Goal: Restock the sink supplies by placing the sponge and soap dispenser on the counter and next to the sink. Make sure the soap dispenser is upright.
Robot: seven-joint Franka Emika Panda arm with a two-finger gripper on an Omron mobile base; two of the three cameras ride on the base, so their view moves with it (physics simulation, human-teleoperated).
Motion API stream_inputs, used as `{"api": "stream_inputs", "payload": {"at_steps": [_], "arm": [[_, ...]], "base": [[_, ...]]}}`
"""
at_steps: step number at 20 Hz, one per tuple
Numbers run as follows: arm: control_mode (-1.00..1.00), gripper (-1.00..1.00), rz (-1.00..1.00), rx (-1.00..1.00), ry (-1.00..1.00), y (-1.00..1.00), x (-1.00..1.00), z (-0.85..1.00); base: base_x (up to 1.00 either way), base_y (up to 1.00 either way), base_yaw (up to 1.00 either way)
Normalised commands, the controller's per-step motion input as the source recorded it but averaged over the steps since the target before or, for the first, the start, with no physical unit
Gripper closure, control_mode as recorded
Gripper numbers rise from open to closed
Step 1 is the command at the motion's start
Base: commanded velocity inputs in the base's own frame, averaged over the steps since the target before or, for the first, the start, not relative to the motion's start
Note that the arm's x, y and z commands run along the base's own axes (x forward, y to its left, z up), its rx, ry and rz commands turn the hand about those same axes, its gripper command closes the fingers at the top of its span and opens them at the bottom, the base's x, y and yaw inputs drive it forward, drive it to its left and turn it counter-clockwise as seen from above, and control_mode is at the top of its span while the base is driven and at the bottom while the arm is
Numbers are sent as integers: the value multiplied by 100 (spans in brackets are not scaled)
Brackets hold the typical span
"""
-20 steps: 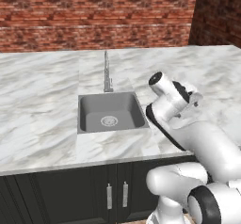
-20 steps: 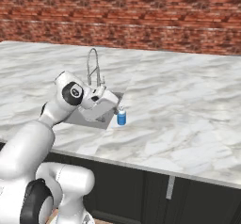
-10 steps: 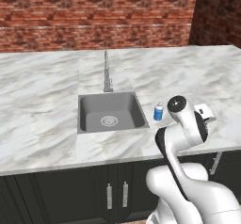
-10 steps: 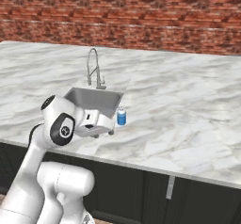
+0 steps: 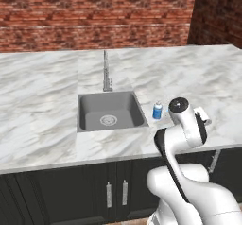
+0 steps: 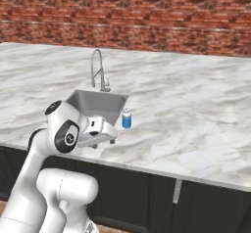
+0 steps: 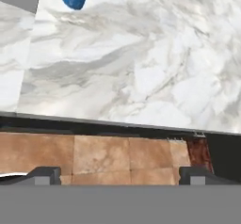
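Soap dispenser stands upright on the desk, just beside the sink on its right edge, so that half looks done. The hand is spread wide with nothing in it, hanging out past the desk's front edge; the bottle sits ahead of it, well apart, with the tap further on. Sponge can't be spotted, so fetching and placing it is likely what's left.
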Motion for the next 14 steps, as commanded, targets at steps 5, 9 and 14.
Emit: {"api": "stream_inputs", "payload": {"at_steps": [5,9,14], "arm": [[100,-100,0,0,0,0,0,0],[100,-100,0,0,0,0,0,0],[100,-100,0,0,0,0,0,0]], "base": [[-67,-17,-53],[-28,-33,-74],[11,-64,-65]]}}
